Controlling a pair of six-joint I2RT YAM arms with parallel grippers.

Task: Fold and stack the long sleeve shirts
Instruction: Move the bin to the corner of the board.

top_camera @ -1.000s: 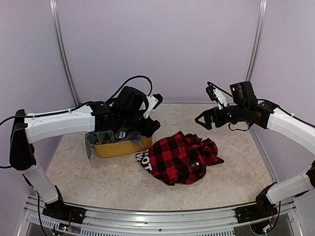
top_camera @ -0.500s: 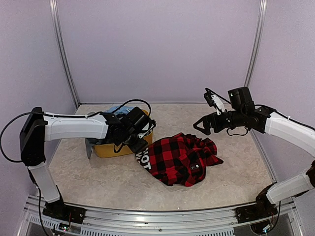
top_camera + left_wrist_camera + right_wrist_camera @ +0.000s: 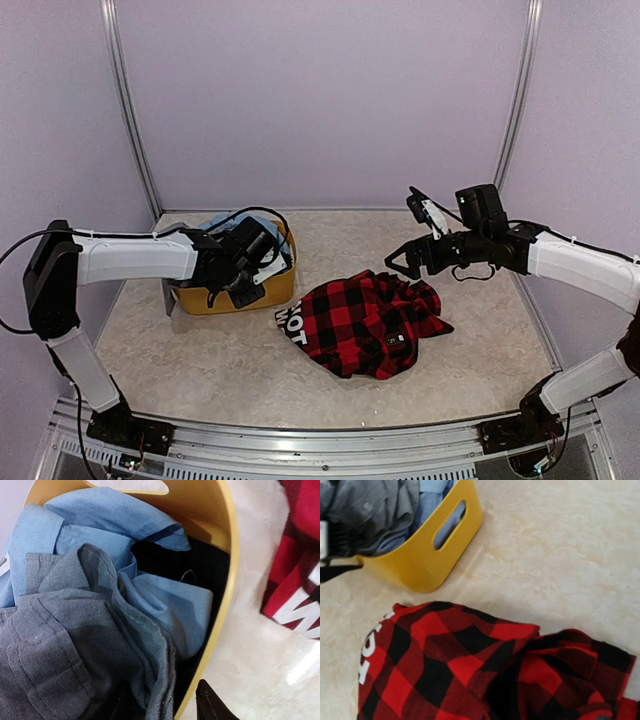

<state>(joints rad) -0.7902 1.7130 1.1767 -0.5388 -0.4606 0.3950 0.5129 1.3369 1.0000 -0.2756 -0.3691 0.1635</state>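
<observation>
The red-and-black check shirt (image 3: 365, 322) lies crumpled near the middle of the table (image 3: 200, 350), white lettering showing at its left edge. Toward the table's left edge, just beside it, stands a yellow tub (image 3: 275, 288). A grey shirt (image 3: 75, 645) is bunched in the tub over a pale blue shirt (image 3: 165, 605). The left gripper (image 3: 232, 290) hangs over the tub's near wall; its jaws stand part open. The right gripper (image 3: 398, 265) hovers with its jaws spread above the check shirt's far edge, holding nothing.

A narrow strip of table (image 3: 200, 350) separates the yellow tub (image 3: 272, 288) (crammed with shirts (image 3: 90, 630)) from the heaped flannel (image 3: 365, 320).
</observation>
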